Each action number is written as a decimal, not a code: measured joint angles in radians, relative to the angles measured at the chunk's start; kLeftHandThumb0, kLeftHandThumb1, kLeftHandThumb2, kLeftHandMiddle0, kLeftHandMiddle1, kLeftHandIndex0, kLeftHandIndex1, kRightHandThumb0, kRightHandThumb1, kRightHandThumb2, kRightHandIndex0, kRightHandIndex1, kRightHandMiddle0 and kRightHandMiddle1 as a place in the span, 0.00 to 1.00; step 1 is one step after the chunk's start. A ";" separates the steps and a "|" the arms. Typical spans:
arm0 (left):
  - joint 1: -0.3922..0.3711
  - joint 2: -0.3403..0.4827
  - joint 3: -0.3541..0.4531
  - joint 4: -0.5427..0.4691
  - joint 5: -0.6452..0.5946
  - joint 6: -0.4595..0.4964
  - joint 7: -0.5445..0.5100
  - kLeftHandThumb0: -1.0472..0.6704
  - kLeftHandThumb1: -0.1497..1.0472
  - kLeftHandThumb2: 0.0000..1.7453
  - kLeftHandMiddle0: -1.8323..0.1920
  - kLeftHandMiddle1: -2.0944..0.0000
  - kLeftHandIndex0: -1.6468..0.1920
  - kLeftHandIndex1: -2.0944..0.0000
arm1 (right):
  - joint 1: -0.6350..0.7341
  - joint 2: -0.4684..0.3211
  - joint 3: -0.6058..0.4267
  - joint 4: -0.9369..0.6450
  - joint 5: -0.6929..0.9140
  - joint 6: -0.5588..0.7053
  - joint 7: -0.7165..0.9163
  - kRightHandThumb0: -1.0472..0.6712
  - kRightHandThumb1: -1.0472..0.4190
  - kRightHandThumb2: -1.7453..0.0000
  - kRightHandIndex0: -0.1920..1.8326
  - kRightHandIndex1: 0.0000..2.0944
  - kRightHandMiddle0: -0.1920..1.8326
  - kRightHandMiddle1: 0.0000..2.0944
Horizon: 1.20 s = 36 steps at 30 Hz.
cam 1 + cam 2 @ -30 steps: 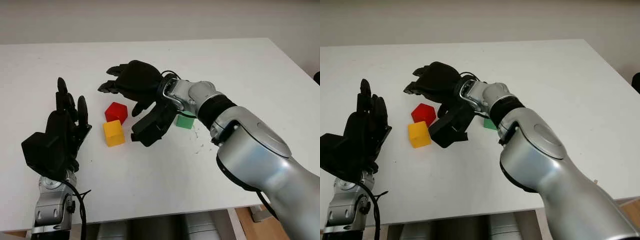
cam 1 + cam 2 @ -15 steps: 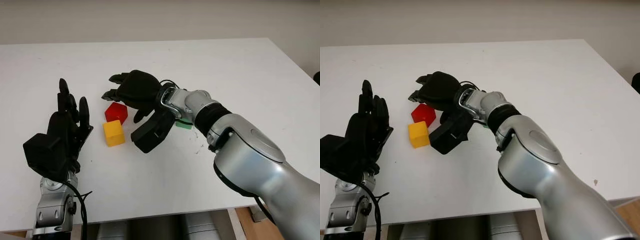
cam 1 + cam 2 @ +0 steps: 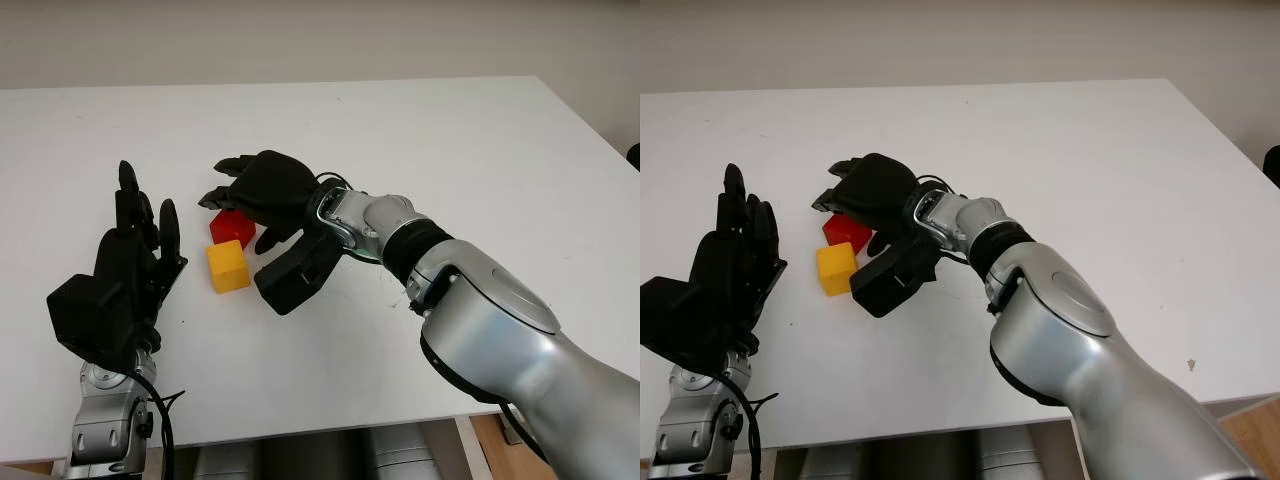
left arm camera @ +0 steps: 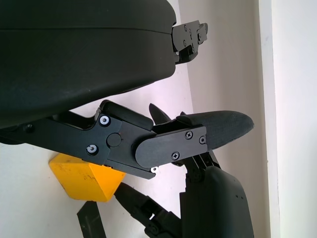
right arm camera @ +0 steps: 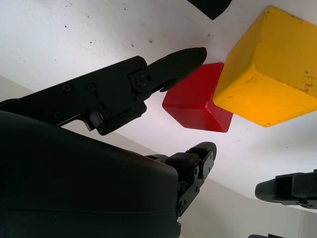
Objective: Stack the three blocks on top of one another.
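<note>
The desk (image 3: 480, 150) is white, smooth and matt, with tiny dark specks. The red block (image 5: 198, 101) and yellow block (image 5: 270, 74) look smooth and a little shiny, with small scuffs on the yellow one. Both hands, right hand (image 3: 265, 195) and left hand (image 3: 125, 270), are matt black plastic with small metal screws. The arm (image 3: 500, 330) is shiny silver.

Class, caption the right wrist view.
Open right hand poised around small red cube, beside larger-looking yellow cube.
</note>
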 measured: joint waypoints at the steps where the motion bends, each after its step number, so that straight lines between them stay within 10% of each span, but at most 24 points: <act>1: 0.001 0.000 0.000 -0.001 0.000 0.000 0.000 0.18 1.00 0.37 1.00 1.00 1.00 1.00 | 0.000 0.001 -0.001 0.000 0.000 0.000 0.000 0.32 0.10 0.97 0.25 0.03 0.32 0.06; 22: 0.009 -0.009 -0.002 -0.009 0.000 0.013 -0.001 0.19 1.00 0.37 1.00 1.00 1.00 1.00 | 0.000 0.006 -0.016 0.000 0.004 0.043 0.026 0.37 0.07 0.97 0.29 0.03 0.46 0.19; 36: 0.009 -0.013 -0.004 -0.012 0.009 0.013 0.009 0.18 1.00 0.36 1.00 1.00 1.00 1.00 | 0.000 0.002 -0.022 0.000 0.006 0.048 0.051 0.36 0.06 0.97 0.28 0.02 0.37 0.43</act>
